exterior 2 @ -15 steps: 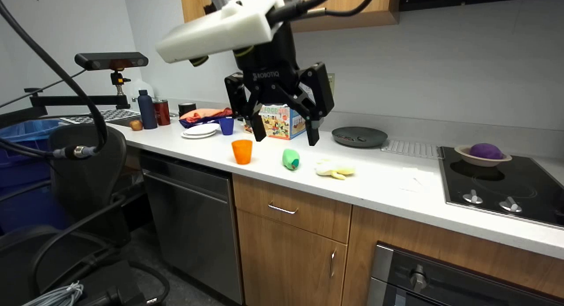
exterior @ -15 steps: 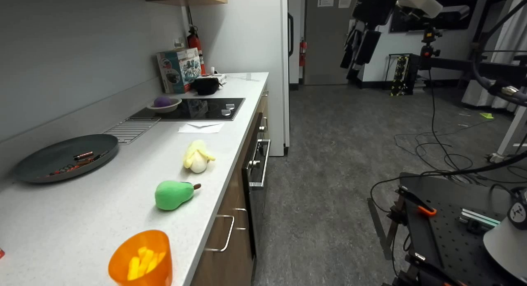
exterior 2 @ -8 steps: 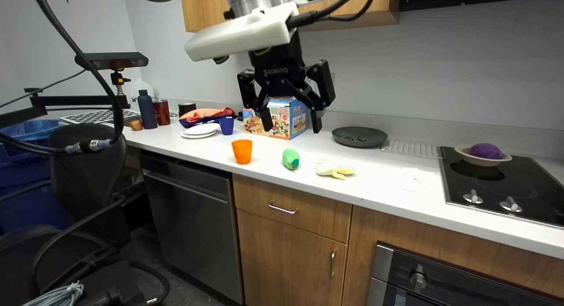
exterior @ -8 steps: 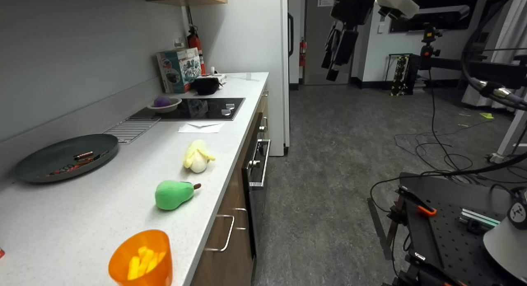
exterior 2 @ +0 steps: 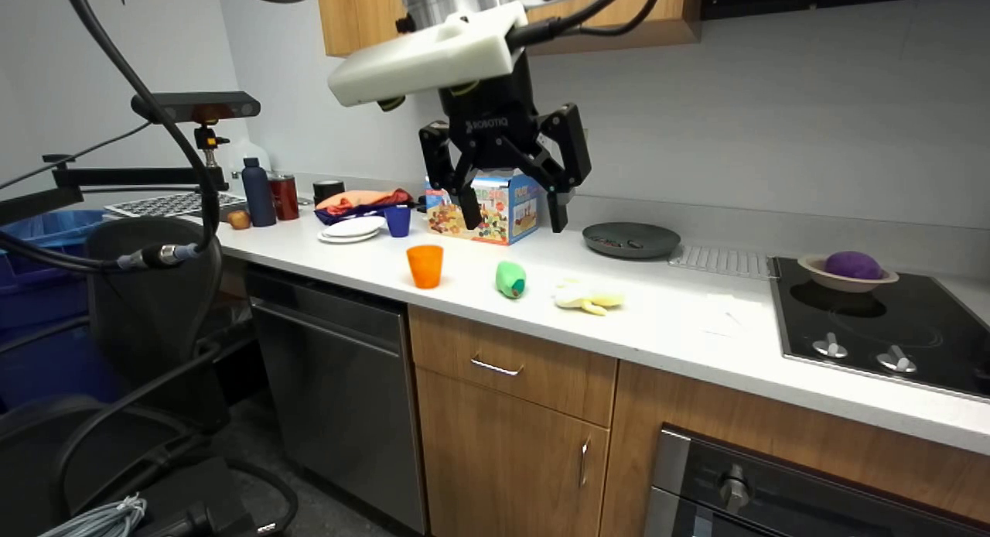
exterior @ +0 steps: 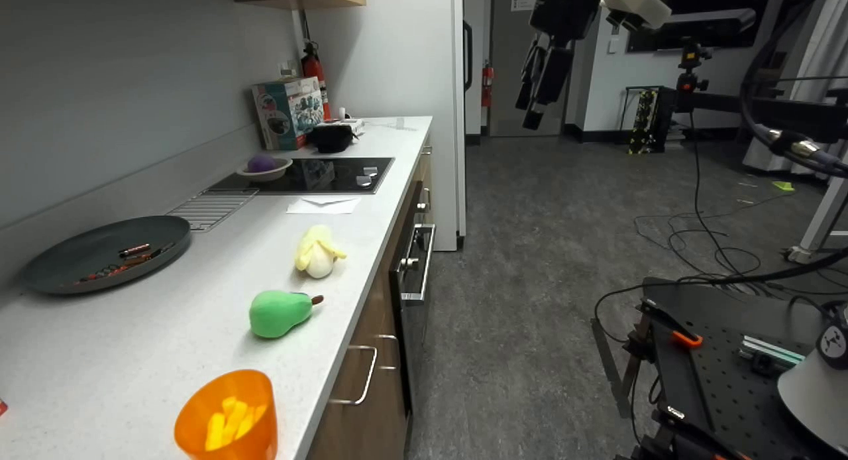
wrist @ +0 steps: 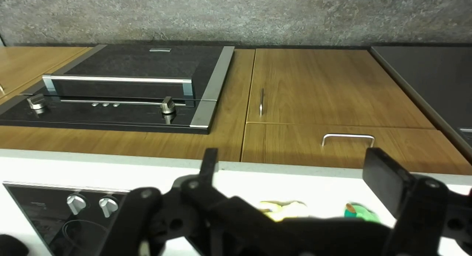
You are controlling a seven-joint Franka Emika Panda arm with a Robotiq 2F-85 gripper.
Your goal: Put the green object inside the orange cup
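Green pear-shaped object [exterior: 277, 314] on white countertop [exterior: 165, 341], near orange plastic cup [exterior 2: 425, 267] with yellow sticks [exterior: 230, 423] inside, well apart from wide-spread black two-fingered gripper [exterior 2: 515, 223].

free air above the green pear [exterior: 275, 314], but orange cup [exterior 2: 425, 268] and pale yellow lump [exterior: 317, 254] near on either side

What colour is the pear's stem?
The stem of the green pear is brown, clearest in an exterior view.
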